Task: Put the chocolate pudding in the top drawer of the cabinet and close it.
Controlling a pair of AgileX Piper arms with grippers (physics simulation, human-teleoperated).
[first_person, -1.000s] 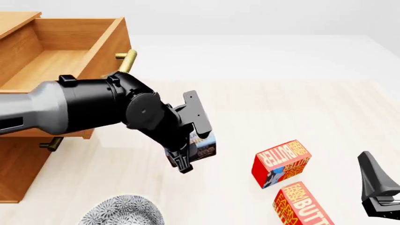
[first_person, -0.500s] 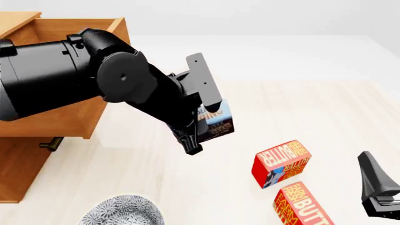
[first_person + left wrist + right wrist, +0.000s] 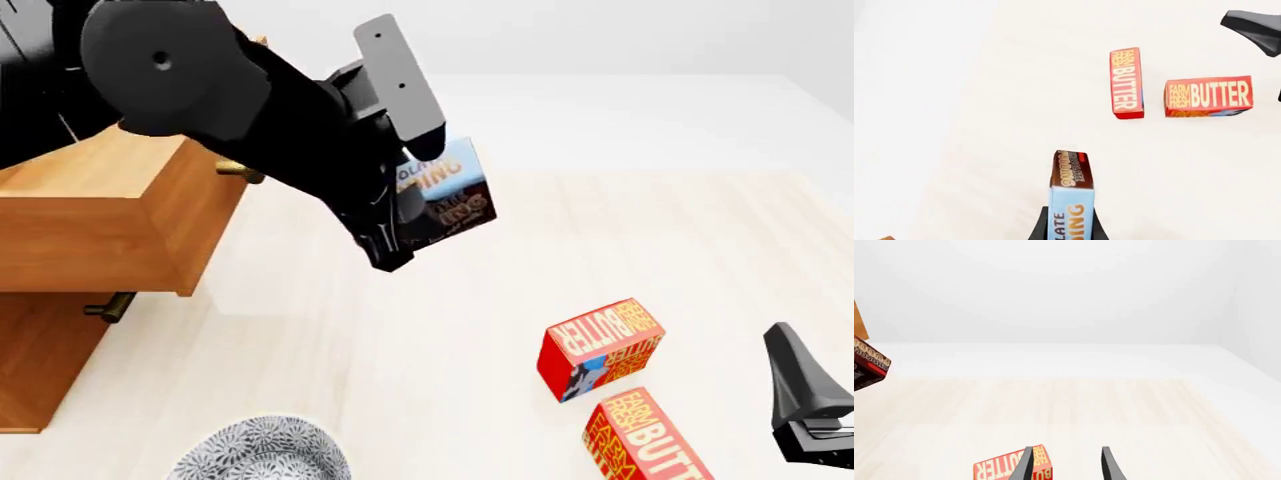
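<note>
The step in hand was carrying the chocolate pudding [image 3: 447,195] across to the top drawer [image 3: 100,215], and doing it well would mean bringing the box high over the drawer's front wall and brass handle [image 3: 240,170] before lowering it, then letting go only once it sat well inside the open wooden box. The left gripper [image 3: 400,215] was clamped on the pudding box, which hung in the air just beside the drawer's front corner, above the pale table [image 3: 400,340] and well apart from the two butter boxes [image 3: 601,345]. The left arm reached in large and close to the front camera, wrist bent downward, hiding the top of the drawer and cabinet [image 3: 40,360]. The right gripper [image 3: 1066,462] rested low near one butter box, fingers parted around nothing.
</note>
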